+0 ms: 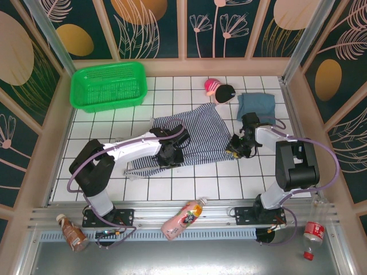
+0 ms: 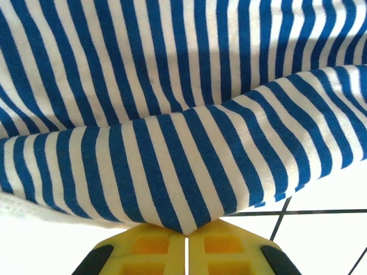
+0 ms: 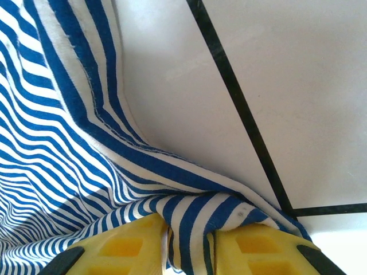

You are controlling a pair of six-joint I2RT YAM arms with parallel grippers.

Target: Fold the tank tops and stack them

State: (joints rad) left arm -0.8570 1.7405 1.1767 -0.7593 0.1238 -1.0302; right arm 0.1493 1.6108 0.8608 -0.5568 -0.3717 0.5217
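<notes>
From above, your striped tank top (image 1: 198, 129) lies spread on the desk (image 1: 172, 189), its long way running from near left to far right. Your left end effector (image 1: 170, 152) pinches it by the near edge, and your right end effector (image 1: 235, 148) is partly open at its right edge. The blue-grey tank top (image 1: 256, 106) sits folded at the far right, closest to your right arm. In the left wrist view, the yellow fingers (image 2: 155, 246) are clamped on a striped fold. In the right wrist view, the fingers (image 3: 123, 246) are partly open around bunched stripes
</notes>
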